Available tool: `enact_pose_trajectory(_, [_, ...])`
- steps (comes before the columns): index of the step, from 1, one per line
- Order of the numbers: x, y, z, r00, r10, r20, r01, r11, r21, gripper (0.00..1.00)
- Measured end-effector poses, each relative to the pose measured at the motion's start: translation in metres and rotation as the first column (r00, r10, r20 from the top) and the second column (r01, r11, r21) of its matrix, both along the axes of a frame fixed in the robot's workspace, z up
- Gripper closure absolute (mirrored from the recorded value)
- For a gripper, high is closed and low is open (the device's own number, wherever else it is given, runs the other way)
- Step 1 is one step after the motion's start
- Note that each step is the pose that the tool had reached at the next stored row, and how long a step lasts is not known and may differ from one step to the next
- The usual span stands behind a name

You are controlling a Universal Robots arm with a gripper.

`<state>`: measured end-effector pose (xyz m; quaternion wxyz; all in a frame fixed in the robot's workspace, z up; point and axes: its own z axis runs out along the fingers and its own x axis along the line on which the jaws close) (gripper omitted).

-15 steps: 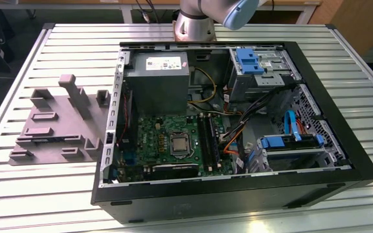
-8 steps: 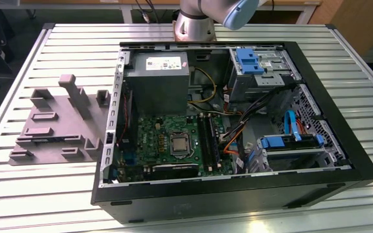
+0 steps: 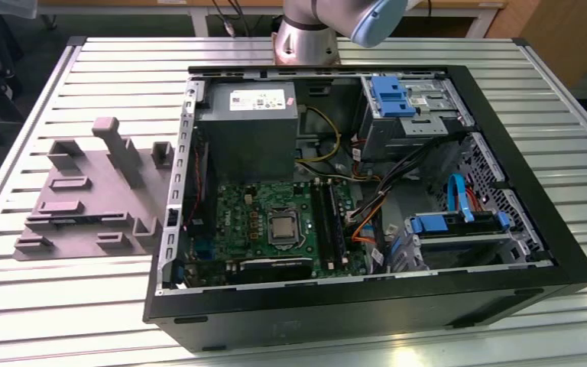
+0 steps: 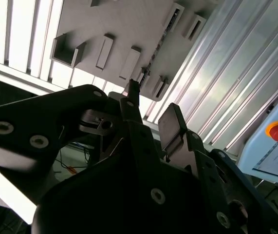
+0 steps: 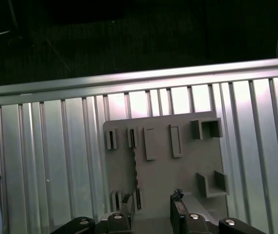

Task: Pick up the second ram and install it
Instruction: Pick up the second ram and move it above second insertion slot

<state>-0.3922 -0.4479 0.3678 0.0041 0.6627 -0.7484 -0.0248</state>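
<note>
The second ram (image 5: 135, 170) stands on edge as a thin dark strip in a slot of the mauve-grey fixture (image 5: 187, 161). It also shows in the second wrist view as the same ram (image 4: 154, 51). My gripper (image 5: 152, 213) hangs well above the fixture, open, with nothing between its fingers (image 5: 127, 214). In the second wrist view the gripper (image 4: 151, 117) has its two black fingers apart. In the exterior view the fixture (image 3: 89, 206) lies to the exterior view's left of the open computer case (image 3: 375, 306).
Inside the case lie a green motherboard (image 3: 238, 210) with long black socket rails (image 3: 326, 222), a power supply (image 3: 244, 122), blue drive brackets (image 3: 390, 95) and cables. Everything rests on a slatted aluminium table (image 3: 100, 306). The arm's base (image 3: 304, 42) stands behind the case.
</note>
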Motion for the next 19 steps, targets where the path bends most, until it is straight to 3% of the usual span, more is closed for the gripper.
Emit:
enact_pose_trajectory(6, [0.0, 0.0, -0.0059, 1.0, 0.0, -0.0002, 0.0, 1.0, -0.0002, 0.57])
enact_pose_trajectory(19, [0.0, 0.0, -0.0071, 1.0, 0.0, 0.0, 0.0, 1.0, 0.0, 0.57])
